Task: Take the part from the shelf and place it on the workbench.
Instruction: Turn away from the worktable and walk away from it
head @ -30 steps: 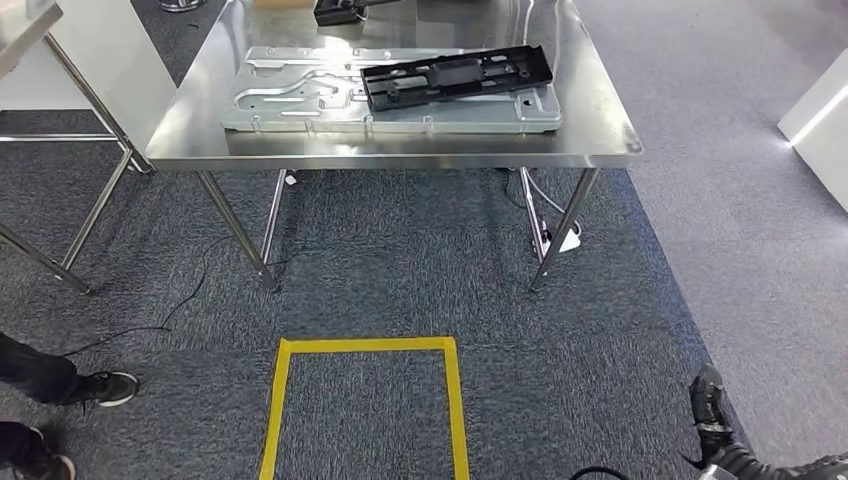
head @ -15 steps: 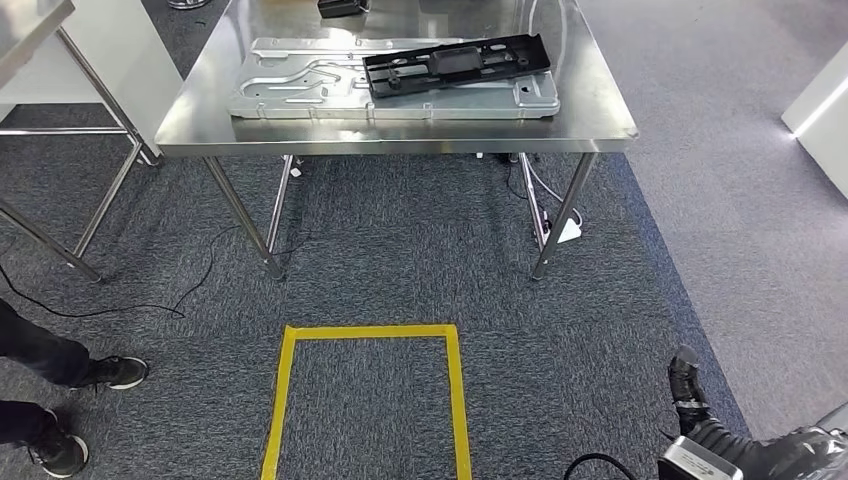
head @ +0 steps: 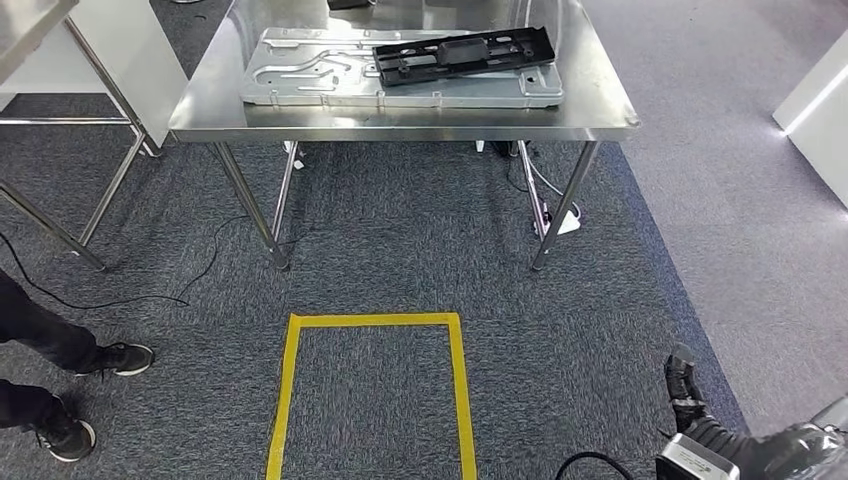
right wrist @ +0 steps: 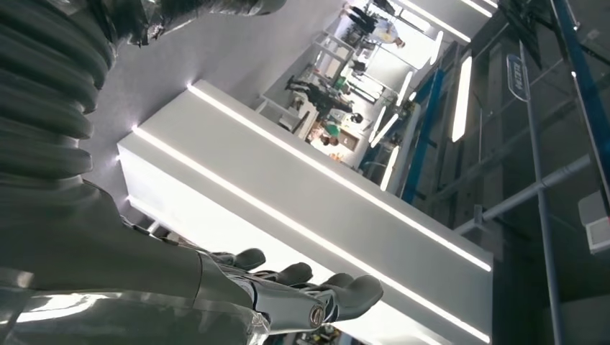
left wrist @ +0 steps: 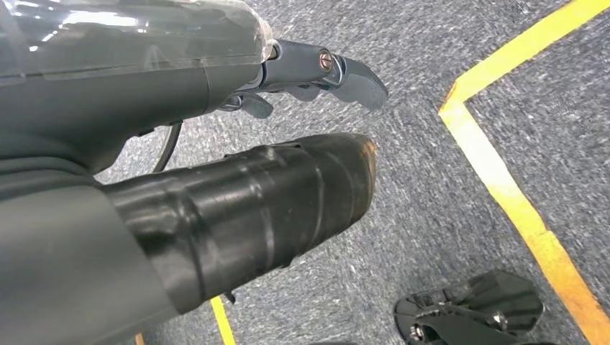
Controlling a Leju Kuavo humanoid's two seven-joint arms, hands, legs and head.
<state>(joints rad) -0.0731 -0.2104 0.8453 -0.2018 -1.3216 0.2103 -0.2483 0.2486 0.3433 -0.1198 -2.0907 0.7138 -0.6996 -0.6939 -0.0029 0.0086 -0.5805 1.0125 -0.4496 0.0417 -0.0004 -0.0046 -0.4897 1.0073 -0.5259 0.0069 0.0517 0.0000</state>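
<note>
A long black part [head: 462, 53] lies on a grey stamped metal plate [head: 300, 80], which rests on the steel workbench [head: 400, 122] at the top of the head view. My right hand [head: 684, 388] hangs low over the carpet at the bottom right, far from the bench. In the right wrist view my right hand [right wrist: 302, 298] holds nothing and its fingers [right wrist: 352, 291] are slightly bent and apart. My left hand [left wrist: 273, 180] hangs above the carpet with the thumb and fingers [left wrist: 338, 72] spread and nothing between them.
A yellow tape rectangle [head: 292, 380] marks the carpet in front of the bench. A person's legs and shoes [head: 60, 390] stand at the left edge. Cables [head: 545, 205] run under the bench. A second steel table frame [head: 70, 130] stands at the far left, a white counter [head: 815, 110] at the right.
The whole picture has shifted, with the bench and the yellow tape sliding upward, so the camera has moved. My right hand sits a little further left in the view.
</note>
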